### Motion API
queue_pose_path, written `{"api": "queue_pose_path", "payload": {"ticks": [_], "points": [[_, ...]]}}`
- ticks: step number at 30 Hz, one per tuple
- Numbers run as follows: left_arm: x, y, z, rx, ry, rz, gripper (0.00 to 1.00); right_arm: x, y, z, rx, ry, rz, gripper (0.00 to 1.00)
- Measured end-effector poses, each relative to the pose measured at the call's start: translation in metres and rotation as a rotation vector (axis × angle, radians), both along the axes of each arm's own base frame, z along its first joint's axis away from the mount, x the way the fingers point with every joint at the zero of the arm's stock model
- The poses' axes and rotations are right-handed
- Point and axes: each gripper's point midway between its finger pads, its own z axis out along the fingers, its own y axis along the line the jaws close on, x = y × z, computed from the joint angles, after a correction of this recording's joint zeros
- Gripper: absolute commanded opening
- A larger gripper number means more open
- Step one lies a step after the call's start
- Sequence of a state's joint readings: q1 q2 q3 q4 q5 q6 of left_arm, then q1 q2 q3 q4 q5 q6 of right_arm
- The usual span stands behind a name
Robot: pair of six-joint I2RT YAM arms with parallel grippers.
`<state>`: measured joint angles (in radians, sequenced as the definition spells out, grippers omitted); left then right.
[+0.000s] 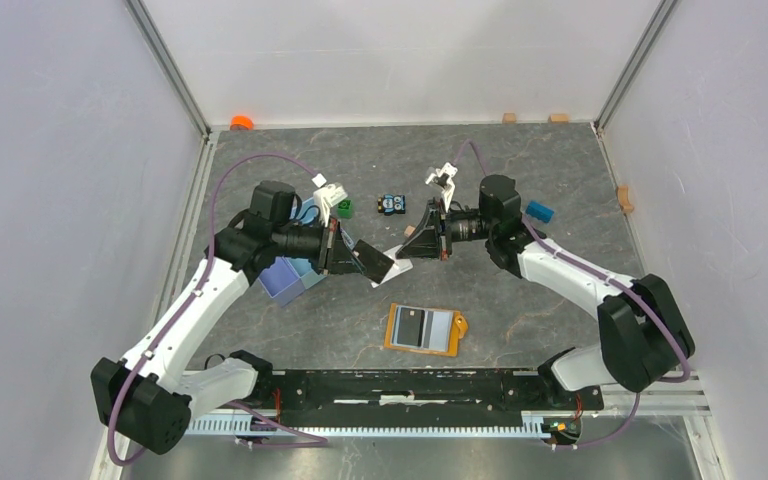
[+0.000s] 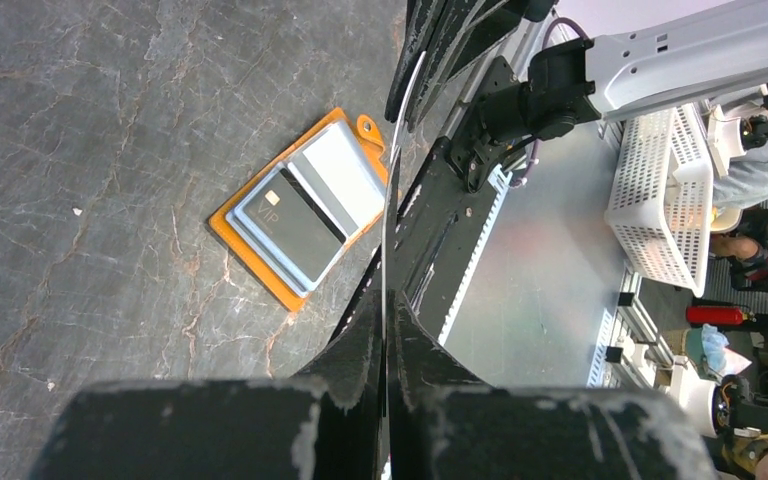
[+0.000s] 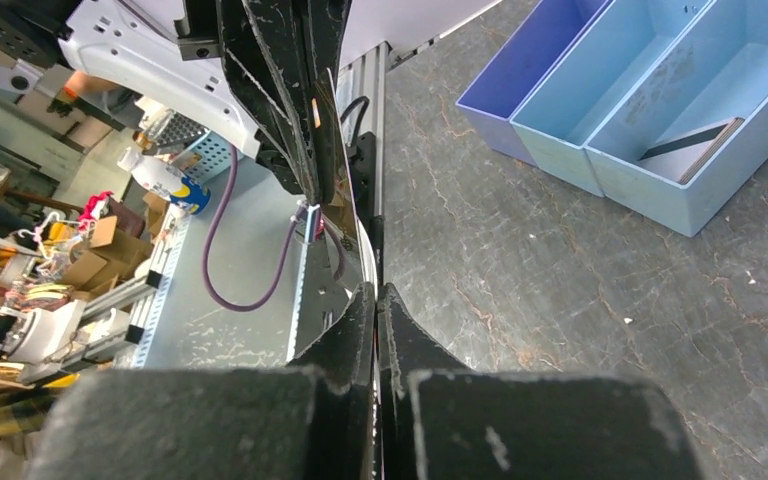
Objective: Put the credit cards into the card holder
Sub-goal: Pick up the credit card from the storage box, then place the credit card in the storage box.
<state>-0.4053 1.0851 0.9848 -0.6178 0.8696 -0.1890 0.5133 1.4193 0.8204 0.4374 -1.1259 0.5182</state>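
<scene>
The orange card holder (image 1: pixel 396 330) lies open on the table near the front, with a dark card (image 1: pixel 412 327) lying on its pale inside. It also shows in the left wrist view (image 2: pixel 243 240), where the dark card (image 2: pixel 295 228) reads VIP. My left gripper (image 1: pixel 353 256) and right gripper (image 1: pixel 412 246) face each other in mid-air above the holder. Both are shut on two overlapping thin cards (image 1: pixel 378 260). Those cards show edge-on in the left wrist view (image 2: pixel 391 190) and in the right wrist view (image 3: pixel 343 170).
A light blue divided tray (image 3: pixel 600 150) with a purple bin (image 3: pixel 520 75) stands under the left arm, and a dark card (image 3: pixel 688 142) leans inside it. A toy car (image 1: pixel 392 204), a green piece (image 1: pixel 344 208) and a small blue block (image 1: pixel 539 211) lie behind the grippers.
</scene>
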Motion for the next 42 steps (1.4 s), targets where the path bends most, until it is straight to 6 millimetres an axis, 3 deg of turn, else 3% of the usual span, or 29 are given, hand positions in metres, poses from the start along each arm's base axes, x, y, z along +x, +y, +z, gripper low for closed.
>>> {"api": "queue_pose_path", "payload": {"ticks": [5, 11, 15, 20, 25, 28, 35, 36, 42], "points": [[0.002, 0.001, -0.003, 0.013, -0.001, 0.015, 0.02, 0.006, -0.008, -0.005, -0.033, -0.031, -0.048, 0.0], [0.007, 0.005, -0.004, 0.02, -0.004, 0.036, 0.02, 0.035, -0.038, -0.006, -0.073, -0.064, -0.194, 0.0], [0.015, 0.01, -0.01, 0.055, -0.021, 0.08, 0.02, 0.044, -0.05, -0.007, -0.1, -0.075, -0.259, 0.0], [0.063, 0.05, -0.036, 0.231, -0.049, 0.352, 0.02, 0.052, -0.065, -0.009, -0.17, -0.119, -0.377, 0.0], [0.102, 0.096, -0.076, 0.4, 0.066, 0.63, 0.02, 0.058, -0.08, -0.002, -0.217, -0.177, -0.486, 0.0], [0.113, 0.106, -0.094, 0.46, 0.127, 0.711, 0.02, 0.057, -0.086, -0.006, -0.24, -0.182, -0.517, 0.0], [0.13, 0.118, -0.114, 0.544, 0.17, 0.795, 0.03, 0.048, -0.093, -0.025, -0.282, -0.148, -0.539, 0.0], [0.13, 0.118, -0.116, 0.549, 0.173, 0.796, 0.08, 0.047, -0.094, -0.027, -0.283, -0.147, -0.539, 0.0], [0.143, 0.115, -0.113, 0.546, 0.167, 0.795, 0.61, 0.037, -0.096, -0.034, -0.294, -0.125, -0.529, 0.0]]}}
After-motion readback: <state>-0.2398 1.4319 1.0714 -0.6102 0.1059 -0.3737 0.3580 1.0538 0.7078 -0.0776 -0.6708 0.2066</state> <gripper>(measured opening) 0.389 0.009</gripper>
